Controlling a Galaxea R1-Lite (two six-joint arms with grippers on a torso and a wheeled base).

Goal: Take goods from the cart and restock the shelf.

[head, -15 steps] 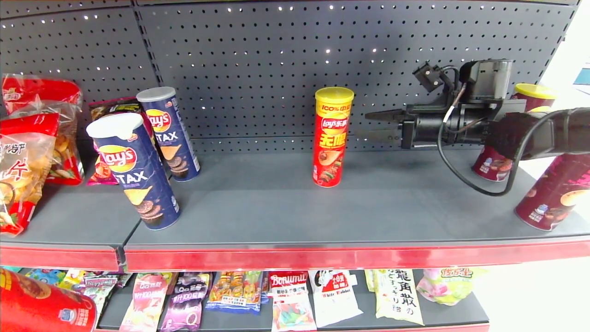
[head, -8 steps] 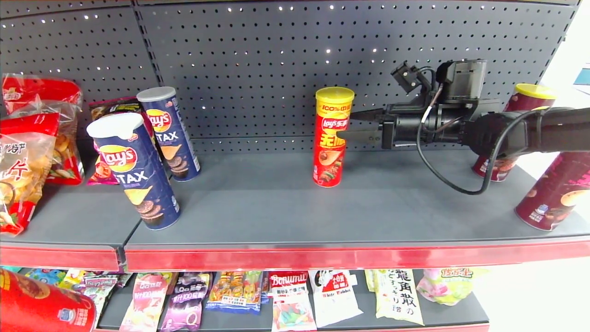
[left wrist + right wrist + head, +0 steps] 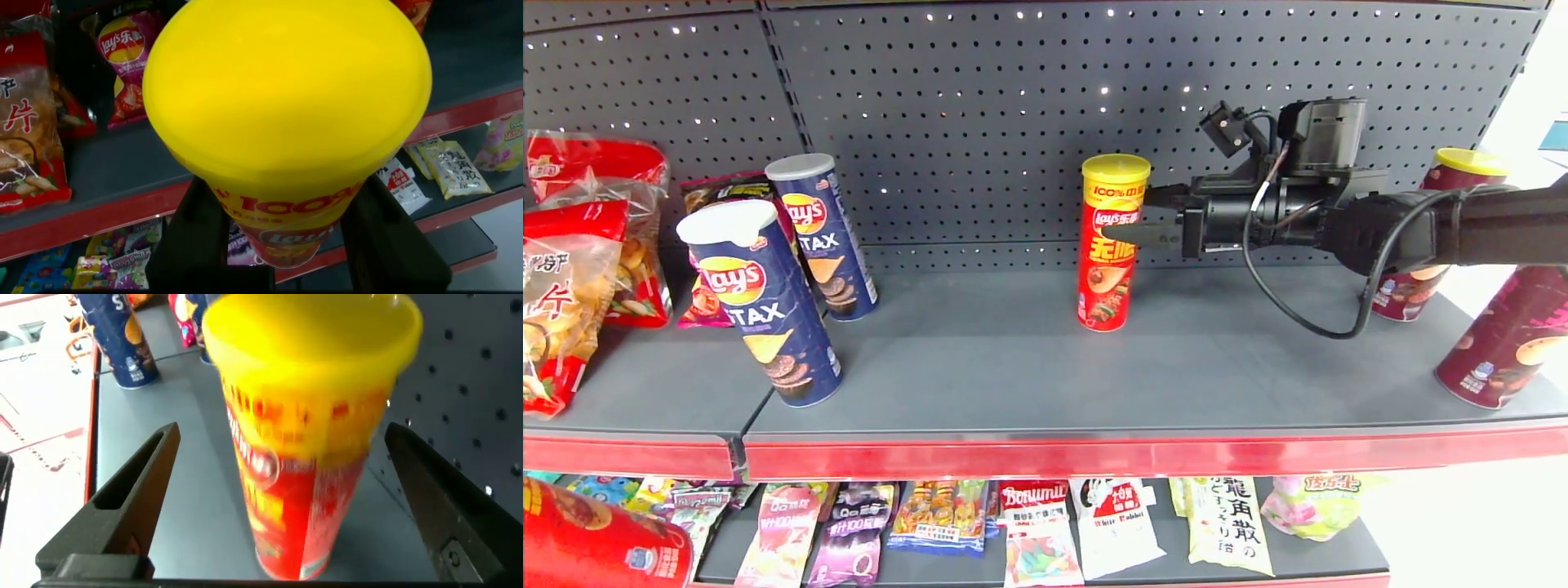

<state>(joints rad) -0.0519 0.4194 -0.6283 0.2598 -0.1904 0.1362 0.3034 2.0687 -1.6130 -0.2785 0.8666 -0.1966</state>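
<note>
Right gripper (image 3: 1131, 216) jaws spread wide, 1 each side of the upright red can (image 3: 1107, 286), no contact that we can make out. We judge it's lining up a grip to shift the can on the shelf (image 3: 980, 359). Left gripper (image 3: 290, 237) pinches a 2nd can (image 3: 286, 90), held low, probably next to stock.

Glossy red can (image 3: 1104, 278), smooth yellow plastic lid (image 3: 1116, 167), matt grey shelf (image 3: 980, 359)
</note>
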